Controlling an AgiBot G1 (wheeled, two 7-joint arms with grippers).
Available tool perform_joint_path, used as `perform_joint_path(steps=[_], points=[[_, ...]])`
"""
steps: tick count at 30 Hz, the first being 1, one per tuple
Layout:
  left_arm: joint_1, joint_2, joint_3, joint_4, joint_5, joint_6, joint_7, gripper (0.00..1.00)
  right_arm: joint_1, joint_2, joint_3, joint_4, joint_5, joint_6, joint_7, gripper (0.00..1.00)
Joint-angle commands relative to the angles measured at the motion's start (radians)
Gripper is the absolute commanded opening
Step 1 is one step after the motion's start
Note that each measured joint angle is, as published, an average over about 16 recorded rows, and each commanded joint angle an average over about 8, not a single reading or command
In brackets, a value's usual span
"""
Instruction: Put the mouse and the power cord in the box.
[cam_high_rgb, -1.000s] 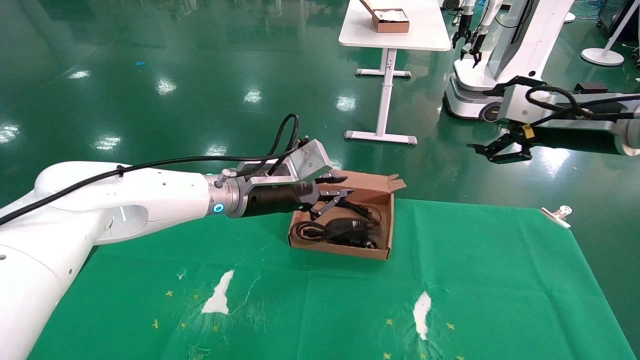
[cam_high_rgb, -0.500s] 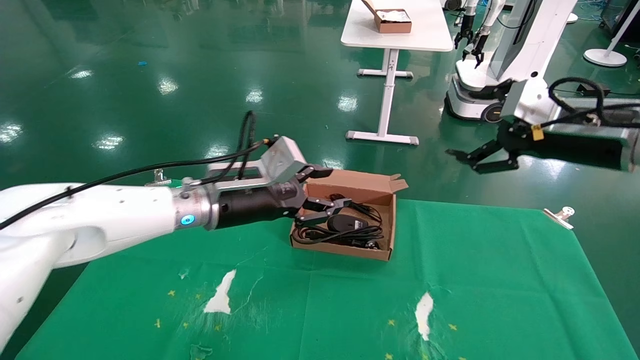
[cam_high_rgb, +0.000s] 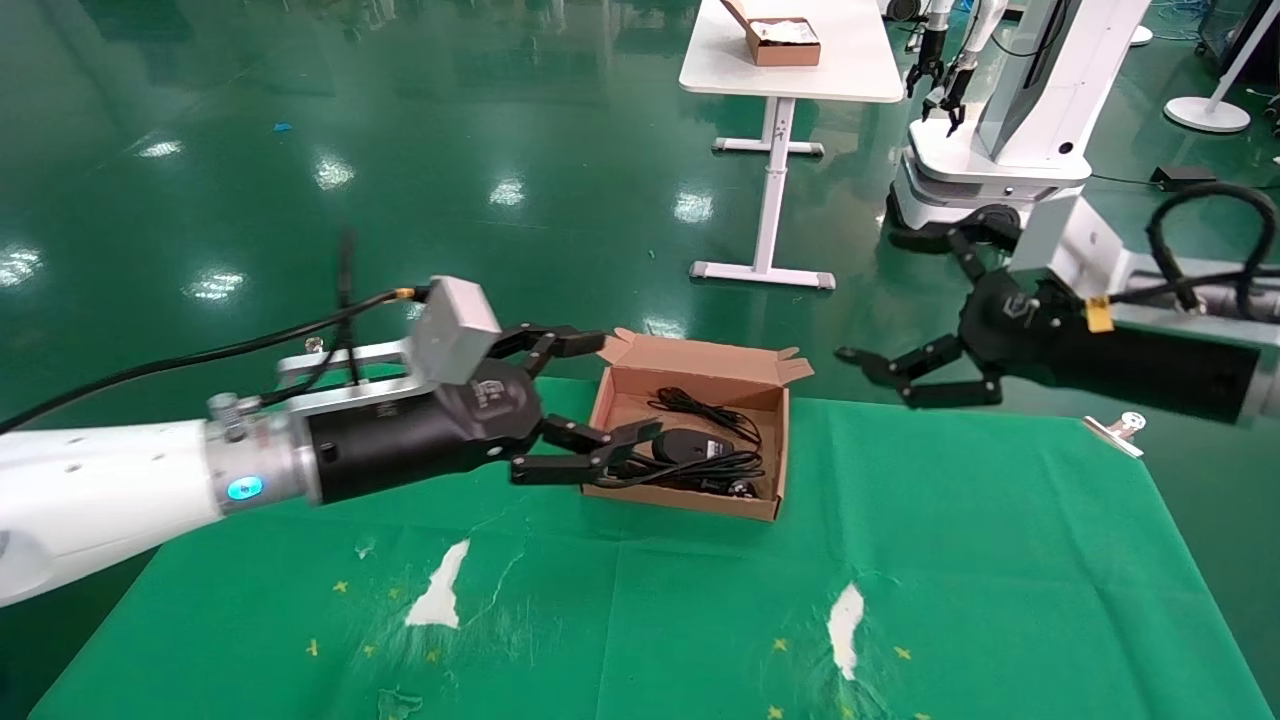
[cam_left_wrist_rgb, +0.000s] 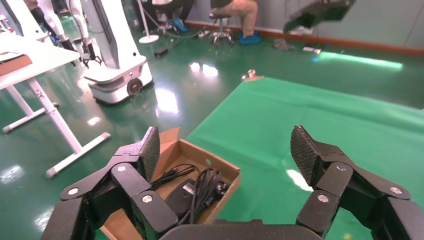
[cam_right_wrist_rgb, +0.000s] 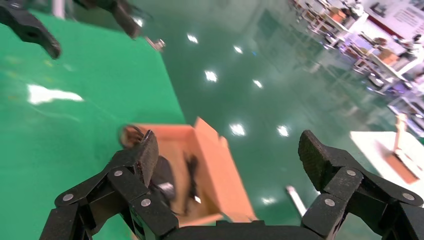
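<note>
Mouse (cam_high_rgb: 680, 444) and power cord (cam_high_rgb: 700, 468) both lie inside the box (cam_high_rgb: 690, 375), just ahead of the left gripper (cam_high_rgb: 585, 400), whose jaws are wide apart and empty. Right gripper (cam_high_rgb: 905, 372), open, hovers beyond the box. Loading appears complete; next move calls only for withdrawal.

Matt pinkish-brown cardboard box (cam_high_rgb: 690, 372), plain and unprinted, raw-edged at the flaps. Inside, small black plastic mouse (cam_high_rgb: 681, 446) with a dull sheen and a pale label patch, beside thick black rubbery power cord (cam_high_rgb: 700, 468). Underneath, green cloth table cover (cam_high_rgb: 950, 560), matt, creased, worn through to white in patches. Beyond, glossy green floor (cam_high_rgb: 300, 120), mirror-smooth. Black matt plastic left gripper (cam_high_rgb: 580, 400), finger pads (cam_left_wrist_rgb: 148, 151) rough and stippled; brushed metal wrist collar (cam_high_rgb: 270, 470).
</note>
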Motion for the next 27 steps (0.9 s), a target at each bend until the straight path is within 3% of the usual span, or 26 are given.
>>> perform_joint_path(steps=[1,27], points=[[0.021,-0.025,-0.013,-0.033,-0.021,0.018,-0.015,1.0,-0.029,0.013,0.01,0.039,0.024,-0.014,0.031,1.0],[0.293,-0.357,-0.176,-0.468,-0.297,0.25,-0.215,1.0,-0.412,0.176,0.144,0.554,0.34,-0.203,0.439,1.0]])
